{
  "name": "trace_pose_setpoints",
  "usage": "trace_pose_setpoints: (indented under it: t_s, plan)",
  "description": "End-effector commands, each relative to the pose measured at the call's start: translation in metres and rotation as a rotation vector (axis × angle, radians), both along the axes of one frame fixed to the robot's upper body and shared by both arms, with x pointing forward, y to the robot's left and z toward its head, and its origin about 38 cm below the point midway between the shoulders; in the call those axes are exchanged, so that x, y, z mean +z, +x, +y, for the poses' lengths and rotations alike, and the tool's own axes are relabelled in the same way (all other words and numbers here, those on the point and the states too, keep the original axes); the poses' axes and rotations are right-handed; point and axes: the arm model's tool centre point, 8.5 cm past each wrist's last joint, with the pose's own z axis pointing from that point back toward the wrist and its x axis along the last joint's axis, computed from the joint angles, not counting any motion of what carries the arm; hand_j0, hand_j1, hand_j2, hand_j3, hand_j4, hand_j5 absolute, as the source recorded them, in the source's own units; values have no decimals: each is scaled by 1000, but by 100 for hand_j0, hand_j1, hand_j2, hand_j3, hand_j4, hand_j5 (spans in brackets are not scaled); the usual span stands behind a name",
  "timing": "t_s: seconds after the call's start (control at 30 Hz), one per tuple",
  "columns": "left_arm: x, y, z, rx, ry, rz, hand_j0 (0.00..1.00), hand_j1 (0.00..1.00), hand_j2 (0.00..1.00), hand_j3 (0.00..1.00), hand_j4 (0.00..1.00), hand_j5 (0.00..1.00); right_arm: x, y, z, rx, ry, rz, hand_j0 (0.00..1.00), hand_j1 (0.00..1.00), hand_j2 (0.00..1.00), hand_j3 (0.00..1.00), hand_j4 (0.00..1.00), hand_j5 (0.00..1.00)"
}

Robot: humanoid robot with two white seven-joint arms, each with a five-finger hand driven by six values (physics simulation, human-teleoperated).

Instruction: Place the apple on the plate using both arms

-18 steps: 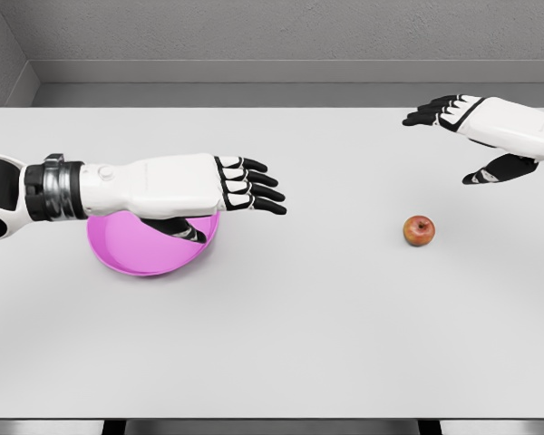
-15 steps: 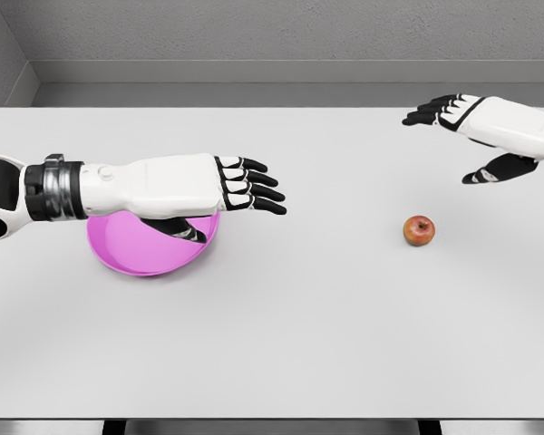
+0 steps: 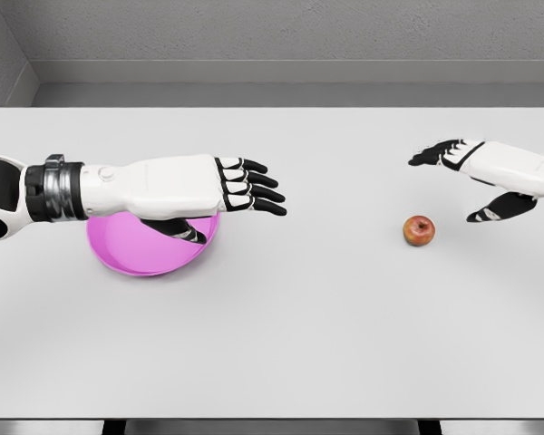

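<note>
A small red apple stands on the white table, right of the middle. My right hand hovers just above and to the right of it, fingers spread open, not touching it. A pink plate lies at the left. My left hand stretches flat over the plate's far rim, fingers extended, holding nothing; the forearm hides part of the plate.
A grey wall runs behind the table's far edge. The table's front edge lies along the bottom of the view.
My right hand has come down and toward the apple from the far right corner. The left arm, plate and apple have not moved.
</note>
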Motion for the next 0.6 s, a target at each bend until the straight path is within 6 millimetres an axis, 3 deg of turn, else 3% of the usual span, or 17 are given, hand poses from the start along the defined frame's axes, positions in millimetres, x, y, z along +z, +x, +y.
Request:
trace_pose_setpoints:
  t_s: [0.0, 0.1, 0.2, 0.57]
  plan:
    - [1, 0, 0, 1, -6, 4, 100, 100, 100, 100, 100, 100, 0, 0, -5, -14, 21, 12, 100, 100, 100, 100, 100, 100]
    - [1, 0, -2, -3, -9, 5, 100, 100, 100, 100, 100, 100, -5, -4, -6, -14, 120, 56, 100, 100, 100, 100, 100, 100]
    - [1, 0, -2, -3, -8, 4, 100, 100, 100, 100, 100, 100, -25, -6, -6, -21, 169, 127, 100, 100, 100, 100, 100, 100]
    - [-6, -2, -6, -15, -2, 18, 100, 100, 100, 100, 100, 100, -43, -10, 4, 9, 139, 186, 100, 100, 100, 100, 100, 100]
